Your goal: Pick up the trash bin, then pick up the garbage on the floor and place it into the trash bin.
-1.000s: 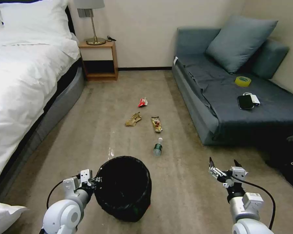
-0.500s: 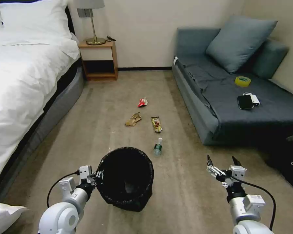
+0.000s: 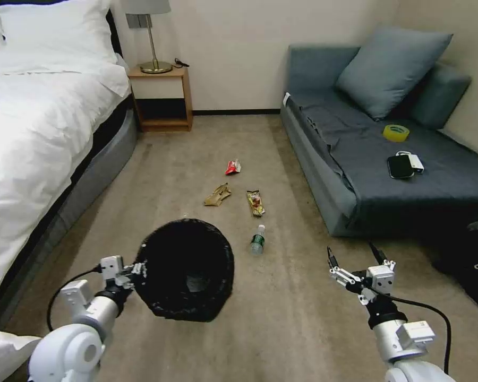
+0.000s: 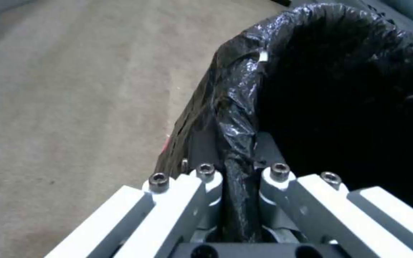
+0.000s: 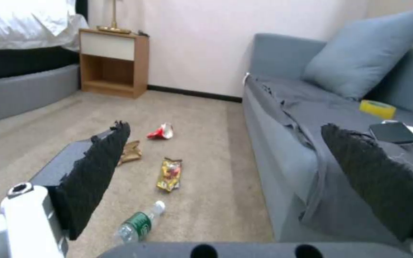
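Here, lower left of the head view, the left pincer (image 3: 134,271) pinches one trash bin (image 3: 186,270) by its rim; four garbage pieces lie mid-frame: bottle (image 3: 257,240), snack wrapper (image 3: 255,203), crumpled paper (image 3: 218,194), red packet (image 3: 232,167). Right pincer (image 3: 354,257) spread, lower right.

Your beige carpet floor (image 3: 159,175) carried four litter pieces ahead of the right end effector (image 3: 354,255). The clear bottle (image 3: 257,240) lay nearest it, toward its left. Beyond the bottle sat the gold-brown snack wrapper (image 3: 255,203), with the crumpled tan paper (image 3: 217,194) just beside that. The red-and-white packet (image 3: 232,167) lay farthest from you.
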You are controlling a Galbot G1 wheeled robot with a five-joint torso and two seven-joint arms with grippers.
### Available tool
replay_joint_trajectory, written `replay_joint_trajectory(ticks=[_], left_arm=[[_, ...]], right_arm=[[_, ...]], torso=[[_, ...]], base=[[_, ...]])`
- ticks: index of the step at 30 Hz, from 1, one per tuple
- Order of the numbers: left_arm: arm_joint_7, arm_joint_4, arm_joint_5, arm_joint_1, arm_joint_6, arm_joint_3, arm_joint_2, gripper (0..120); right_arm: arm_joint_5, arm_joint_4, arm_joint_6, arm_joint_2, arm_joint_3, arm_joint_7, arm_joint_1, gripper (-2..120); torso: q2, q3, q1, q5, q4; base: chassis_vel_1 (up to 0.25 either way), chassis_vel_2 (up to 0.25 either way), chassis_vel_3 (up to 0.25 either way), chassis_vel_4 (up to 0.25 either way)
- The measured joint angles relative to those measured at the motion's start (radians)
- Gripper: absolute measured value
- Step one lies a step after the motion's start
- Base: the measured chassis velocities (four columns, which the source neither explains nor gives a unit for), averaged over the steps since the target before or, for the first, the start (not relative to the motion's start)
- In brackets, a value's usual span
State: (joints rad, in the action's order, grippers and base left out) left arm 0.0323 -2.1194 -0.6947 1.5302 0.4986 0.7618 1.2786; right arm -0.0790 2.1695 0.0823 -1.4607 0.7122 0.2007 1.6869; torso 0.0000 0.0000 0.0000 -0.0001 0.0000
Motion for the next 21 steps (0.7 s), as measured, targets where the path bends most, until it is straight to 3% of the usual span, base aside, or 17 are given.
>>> replay_joint_trajectory(ticks=[21], left_arm=[[-0.009,-0.016,-0.021,-0.004,-0.009,0.022,0.007,4]], right_arm=[[0.006,-0.014,0.019,-0.004,-0.002,0.022,0.005,100]], torso=[[0.0,0.0,0.0,0.0001,0.0]], base=[[-0.012,0.01,0.016,-0.015]])
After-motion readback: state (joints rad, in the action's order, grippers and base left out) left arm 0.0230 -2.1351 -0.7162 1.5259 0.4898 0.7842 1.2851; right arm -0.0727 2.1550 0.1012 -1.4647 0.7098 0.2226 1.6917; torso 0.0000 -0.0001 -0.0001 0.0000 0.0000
